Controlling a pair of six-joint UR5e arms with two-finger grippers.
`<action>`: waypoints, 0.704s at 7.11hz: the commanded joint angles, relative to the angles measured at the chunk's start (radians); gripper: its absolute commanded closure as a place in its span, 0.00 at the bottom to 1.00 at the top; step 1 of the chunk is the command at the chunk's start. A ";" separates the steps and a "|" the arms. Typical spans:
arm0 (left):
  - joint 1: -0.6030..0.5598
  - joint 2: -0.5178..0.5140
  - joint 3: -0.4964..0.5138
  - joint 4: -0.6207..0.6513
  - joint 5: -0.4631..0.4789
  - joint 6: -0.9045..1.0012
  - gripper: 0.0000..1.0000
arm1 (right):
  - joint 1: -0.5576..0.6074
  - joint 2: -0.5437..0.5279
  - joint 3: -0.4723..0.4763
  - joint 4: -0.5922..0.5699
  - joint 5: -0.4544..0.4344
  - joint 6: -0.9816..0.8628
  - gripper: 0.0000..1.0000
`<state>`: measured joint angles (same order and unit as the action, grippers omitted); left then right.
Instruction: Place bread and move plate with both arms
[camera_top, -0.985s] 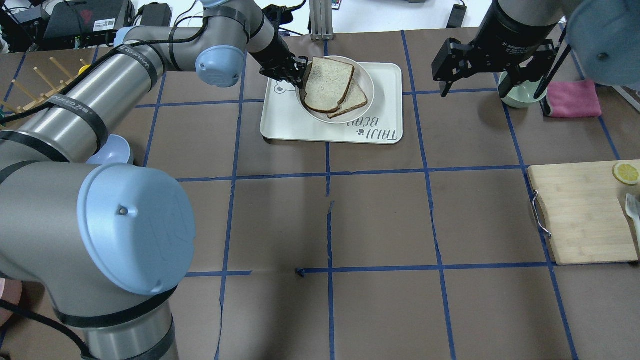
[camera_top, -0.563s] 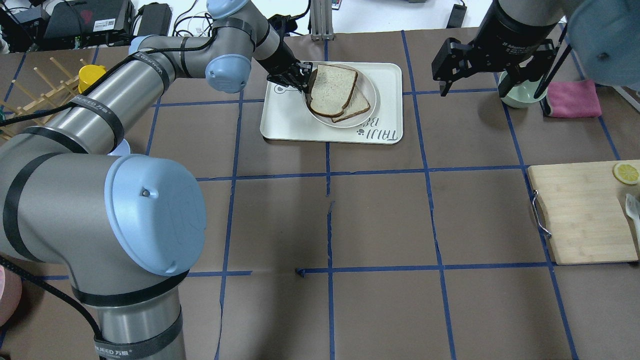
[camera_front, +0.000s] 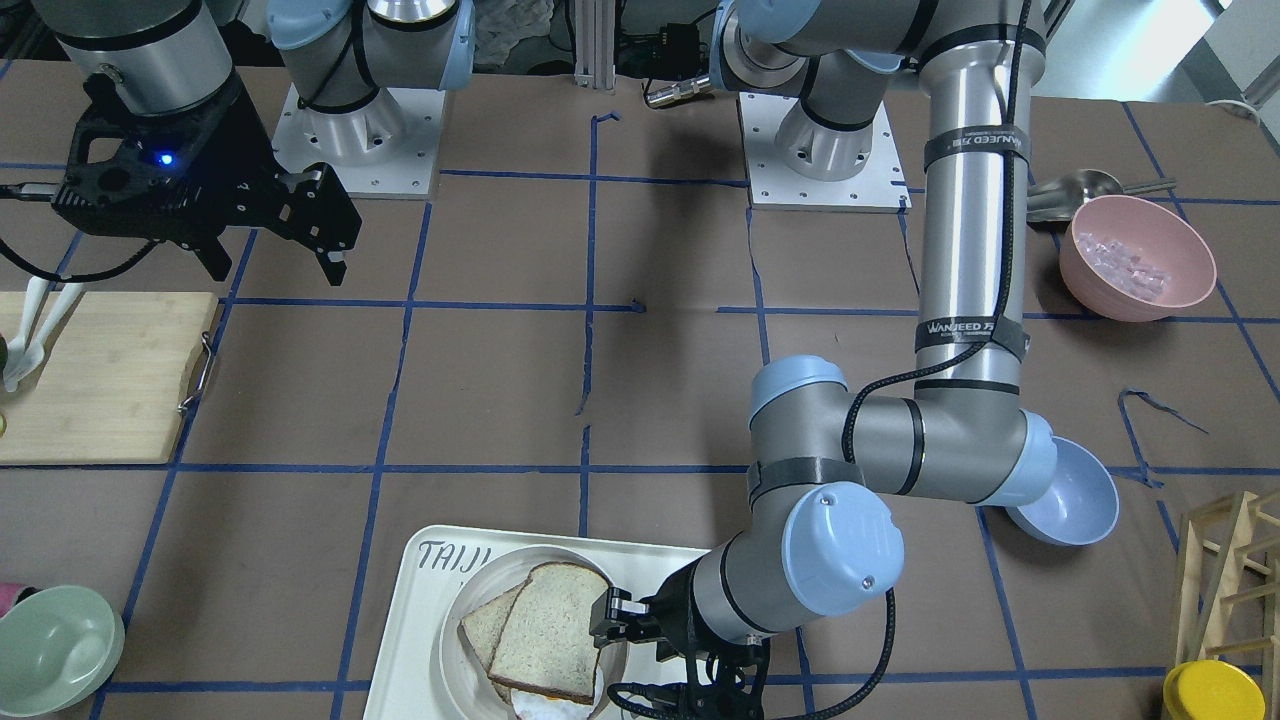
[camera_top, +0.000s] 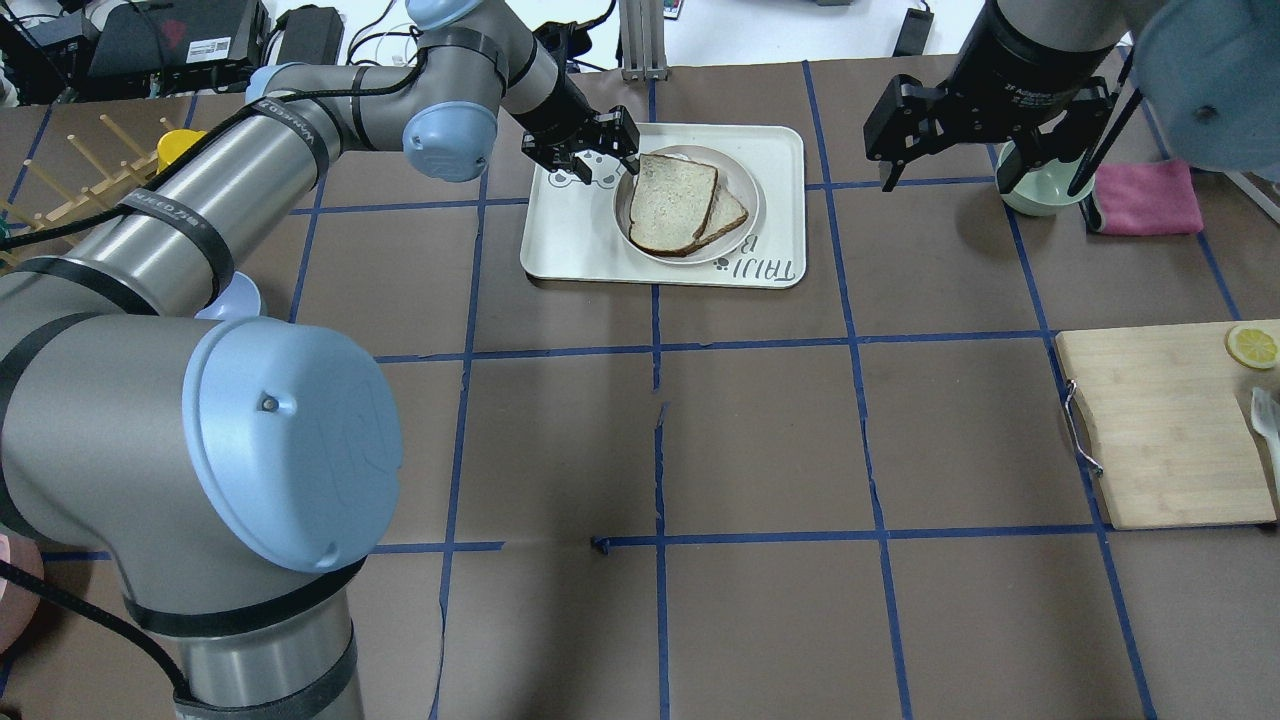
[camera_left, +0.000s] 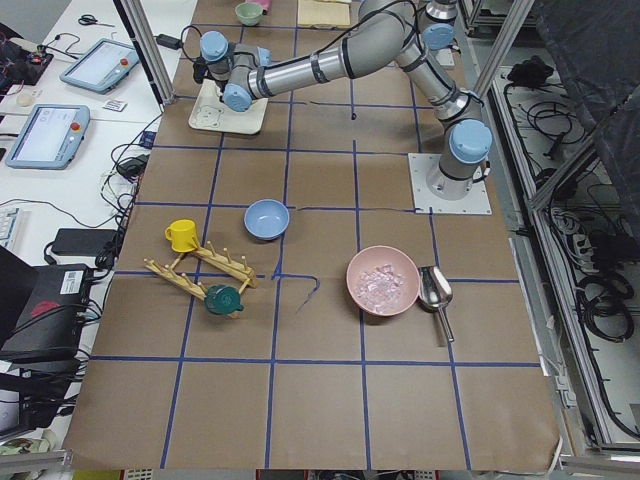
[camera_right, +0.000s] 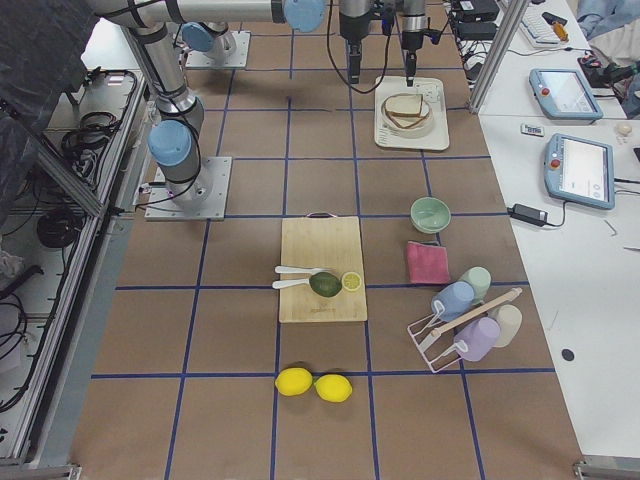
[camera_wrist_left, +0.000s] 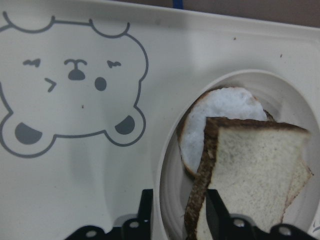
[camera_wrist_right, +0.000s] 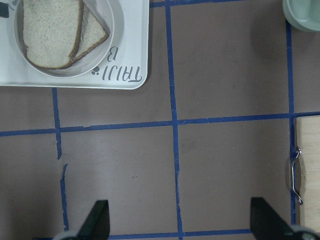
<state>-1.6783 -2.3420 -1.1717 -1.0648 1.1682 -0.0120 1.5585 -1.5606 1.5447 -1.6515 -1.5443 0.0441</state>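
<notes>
White rim and dark crust both sit between the spread jaws of the left hand (camera_wrist_left: 179, 220), so closing on the plate (camera_top: 748, 186), resting in the tray (camera_top: 780, 150), could pinch the bread (camera_top: 672, 200) lying on it and drag it off, while the right hand (camera_top: 982, 170) hangs open well apart.

Plate (camera_top: 750, 192) with bread (camera_top: 672, 200) lowered flat onto tray (camera_top: 570, 245), shifted right. Left tool (camera_top: 600, 168) now spread wide at its rim.

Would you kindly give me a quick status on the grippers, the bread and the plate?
Left gripper open, at plate rim. Right gripper open, empty, hovering aside. Bread lying on plate, atop another slice. Plate on tray.
</notes>
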 joint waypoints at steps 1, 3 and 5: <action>0.064 0.085 -0.005 -0.117 0.014 0.004 0.00 | 0.000 0.000 0.000 -0.002 -0.002 -0.001 0.00; 0.124 0.185 -0.011 -0.220 0.081 0.004 0.00 | 0.000 0.000 0.000 -0.011 -0.002 -0.003 0.00; 0.146 0.298 -0.066 -0.337 0.230 0.004 0.00 | -0.015 0.011 -0.002 -0.013 0.001 -0.024 0.00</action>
<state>-1.5481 -2.1154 -1.2030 -1.3310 1.3304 -0.0077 1.5535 -1.5542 1.5438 -1.6638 -1.5437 0.0358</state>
